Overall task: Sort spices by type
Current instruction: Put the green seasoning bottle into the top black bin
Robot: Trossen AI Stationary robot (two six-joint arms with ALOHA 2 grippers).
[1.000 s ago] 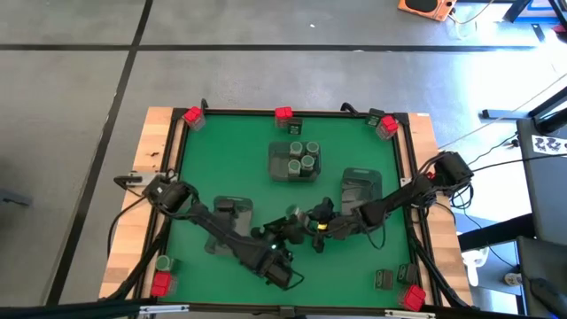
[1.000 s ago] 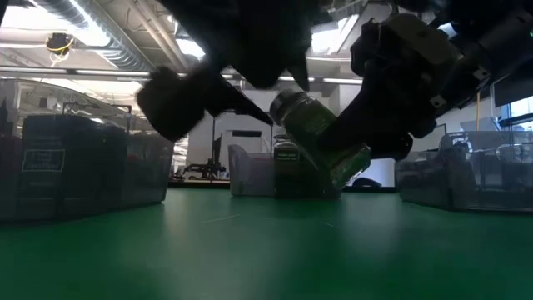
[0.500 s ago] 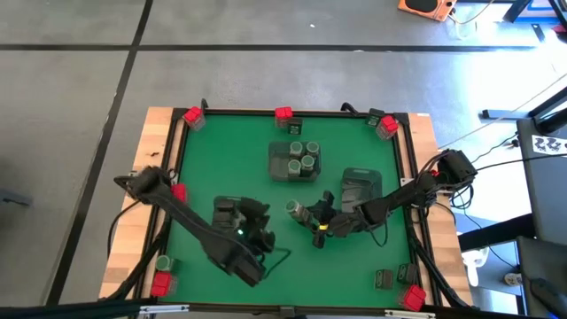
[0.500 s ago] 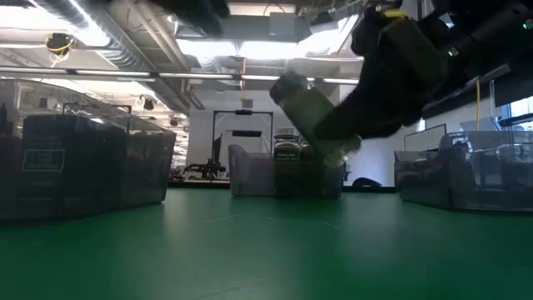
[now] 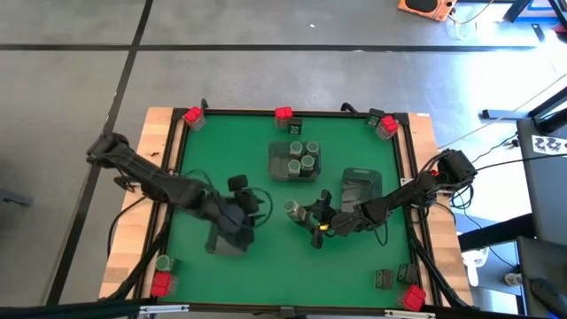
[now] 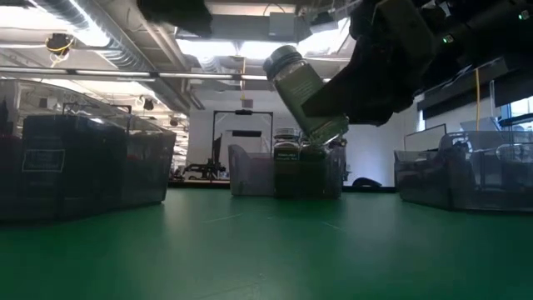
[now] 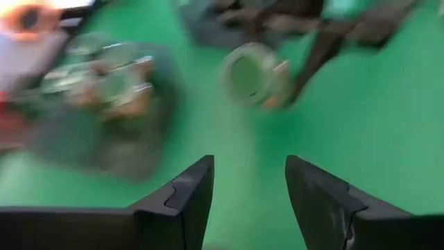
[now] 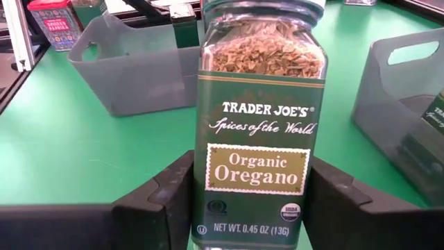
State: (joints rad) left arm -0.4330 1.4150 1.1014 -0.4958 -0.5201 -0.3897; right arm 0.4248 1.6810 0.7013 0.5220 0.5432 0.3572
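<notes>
A round glass jar of oregano [image 8: 258,118] with a green label is up off the green table, with my right gripper [image 8: 251,161] shut on it. In the high view the jar [image 5: 293,209] sits at the table's middle, just left of my right gripper [image 5: 307,216]. The low view shows the jar [image 6: 303,92] tilted, lid uppermost. My left gripper [image 7: 250,163] stands open with nothing between its fingers, left of the jar and above the left grey tray [image 5: 226,237]. Its place in the high view is [image 5: 252,208]. My right gripper pinches the jar's lower body [image 8: 208,201] between its two fingers [image 8: 159,201], one on each side of the label. The fingers come nearly level from the table's right. The jar is lifted clear of the table and tilted, with its lid [image 6: 281,58] up.
A grey tray [image 5: 276,168] at the middle far side holds several round jars. Another grey tray [image 5: 361,184] lies to the right. Red boxes [image 5: 192,116] [image 5: 283,113] [image 5: 160,283], a dark tin [image 5: 384,279] and a jar [image 5: 163,263] stand along the table's edges.
My left gripper has drawn away from the jar, going up and from the near middle toward the table's left, and it has rolled about its own axis. My right gripper has stayed nearly in place; the jar in it has tipped more upright.
</notes>
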